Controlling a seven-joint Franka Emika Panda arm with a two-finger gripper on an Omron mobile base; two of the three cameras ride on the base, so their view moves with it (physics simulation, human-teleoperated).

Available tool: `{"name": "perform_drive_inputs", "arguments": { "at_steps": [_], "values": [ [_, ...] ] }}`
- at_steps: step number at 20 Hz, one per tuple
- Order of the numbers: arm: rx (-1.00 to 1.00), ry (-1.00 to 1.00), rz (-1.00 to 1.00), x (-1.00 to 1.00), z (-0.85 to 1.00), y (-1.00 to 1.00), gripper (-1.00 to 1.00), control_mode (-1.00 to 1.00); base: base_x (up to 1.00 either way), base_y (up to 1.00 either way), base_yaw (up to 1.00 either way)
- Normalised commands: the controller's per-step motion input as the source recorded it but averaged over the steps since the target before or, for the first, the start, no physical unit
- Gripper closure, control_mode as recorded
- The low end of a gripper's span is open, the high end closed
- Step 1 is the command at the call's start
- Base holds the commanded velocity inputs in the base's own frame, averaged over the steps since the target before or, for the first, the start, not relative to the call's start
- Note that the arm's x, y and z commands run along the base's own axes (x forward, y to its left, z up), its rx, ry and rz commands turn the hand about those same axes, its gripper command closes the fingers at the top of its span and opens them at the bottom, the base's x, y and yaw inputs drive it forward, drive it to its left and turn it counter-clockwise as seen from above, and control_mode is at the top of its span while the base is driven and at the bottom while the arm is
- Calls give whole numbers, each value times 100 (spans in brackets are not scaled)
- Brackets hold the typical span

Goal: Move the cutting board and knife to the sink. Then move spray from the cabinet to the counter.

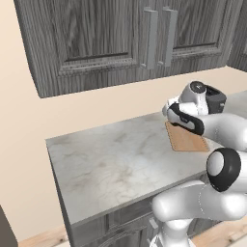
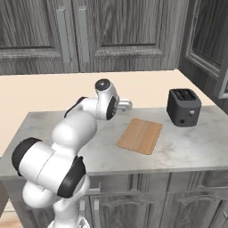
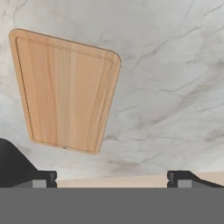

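Two-finger gripper [image 3: 112, 177] spread wide, gripping nothing, poised above the grey-white marbled stone counter [image 2: 187, 147] with its dark fingertips [image 3: 43, 177] far apart. Flat rectangular light-brown wooden cutting board [image 2: 140, 136] lying flat on that counter, bare on top, off to the left in the hand view [image 3: 65, 89]. Black two-slot toaster [image 2: 183, 107] standing near the board's far right. Dark grey wood-grain upper cabinet [image 1: 96, 43] overhead, doors closed, long silver bar handles [image 1: 150, 38] side by side.

The counter [image 2: 187, 151] is wide and free around the cutting board [image 2: 140, 136]. A toaster [image 2: 183, 107] stands well apart on the right; the cabinet [image 2: 129, 31] hangs high above.
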Motion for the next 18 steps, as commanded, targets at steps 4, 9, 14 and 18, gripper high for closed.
{"name": "perform_drive_inputs", "arguments": {
  "at_steps": [4, 9, 14, 18],
  "values": [
    [-1, 2, 0, 31, -22, -4, -100, -100, 0, 0, 0],
    [0, 1, 0, 31, -17, -7, -100, -100, 0, 0, 0],
    [0, 0, 2, 17, -18, -26, -100, -100, 0, 0, 0],
    [0, 0, 1, 26, -10, -30, -100, -100, 0, 0, 0]
  ]
}}
